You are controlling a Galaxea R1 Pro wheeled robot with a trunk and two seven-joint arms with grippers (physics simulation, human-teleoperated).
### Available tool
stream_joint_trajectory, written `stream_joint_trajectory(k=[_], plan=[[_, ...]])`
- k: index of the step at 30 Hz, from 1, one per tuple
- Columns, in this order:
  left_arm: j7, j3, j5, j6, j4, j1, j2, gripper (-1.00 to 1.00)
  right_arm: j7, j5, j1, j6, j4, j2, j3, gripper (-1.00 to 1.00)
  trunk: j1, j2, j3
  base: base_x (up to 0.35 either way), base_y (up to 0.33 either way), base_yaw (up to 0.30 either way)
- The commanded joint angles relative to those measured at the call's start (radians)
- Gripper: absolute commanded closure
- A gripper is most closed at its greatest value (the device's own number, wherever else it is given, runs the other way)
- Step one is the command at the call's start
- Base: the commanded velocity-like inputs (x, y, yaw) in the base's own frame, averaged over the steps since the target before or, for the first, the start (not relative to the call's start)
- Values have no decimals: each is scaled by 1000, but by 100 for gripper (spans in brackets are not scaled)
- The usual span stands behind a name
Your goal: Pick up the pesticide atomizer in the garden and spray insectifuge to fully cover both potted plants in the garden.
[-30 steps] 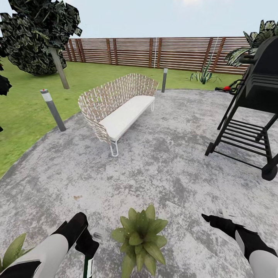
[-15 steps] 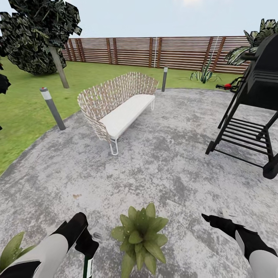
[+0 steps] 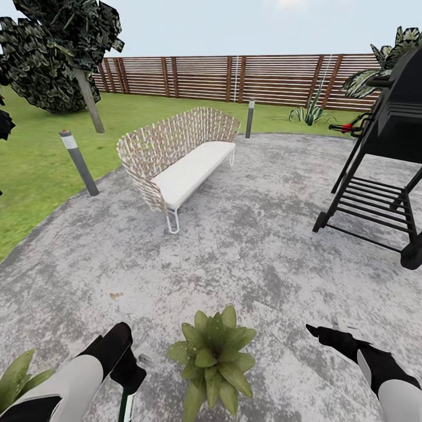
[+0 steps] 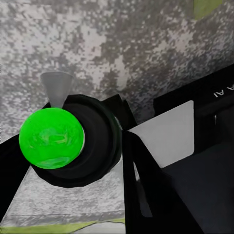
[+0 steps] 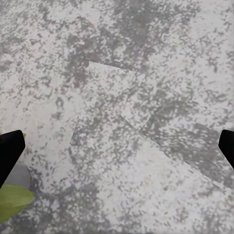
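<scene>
- A grey mottled paved patio [image 3: 246, 246] spreads across the garden, with green lawn [image 3: 35, 170] to its left and a brown slatted wooden fence [image 3: 234, 79] along the back.
- A dark leafy tree [image 3: 58, 53] stands on the lawn at the far left.
- A black barbecue grill [image 3: 387, 158] on a wheeled frame stands at the right side of the patio.
- A woven wicker sofa [image 3: 176, 158] with a white seat cushion sits on the patio's left half, well away from the robot.
- Two short grey bollard lights stand at the patio's edge: one [image 3: 78, 163] to the left of the sofa, one [image 3: 249, 119] behind it.
- One potted plant [image 3: 214, 357], a low rosette of broad pointed green leaves, sits on the patio between the two arms, close to the robot.
- Leaves of a second potted plant [image 3: 20, 381] show at the lower left, just beside the left arm.
- The left claw [image 3: 126, 372] is closed around the pesticide atomizer [image 3: 125, 404]; its green-and-white body hangs below the claw, and the left wrist view looks straight onto its bright green end [image 4: 51, 138] ringed by black.
- The right claw [image 3: 319, 332] hovers empty over bare paving to the right of the middle plant; its black fingertips [image 5: 10, 151] stand wide apart.
</scene>
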Motion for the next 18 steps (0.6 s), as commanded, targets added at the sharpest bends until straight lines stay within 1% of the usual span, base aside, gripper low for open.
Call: stream_joint_trajectory(k=[1,12,16,18], plan=[[-9,9,-12,4,-2,0,-1,100,8,5,-1,6,-2,1,-8,-100,0,0,-1,0,0,0],[-10,10,-14,5,-11,-4,-1,100,8,5,-1,7,-2,1,-8,-100,0,0,-1,0,0,0],[-10,10,-14,4,-14,-6,-1,100,8,5,-1,7,-1,1,-8,-100,15,-28,-13,0,0,0],[-10,10,-15,5,-37,-7,-1,100,8,5,-1,7,-1,1,-8,-100,23,-42,-20,0,0,0]])
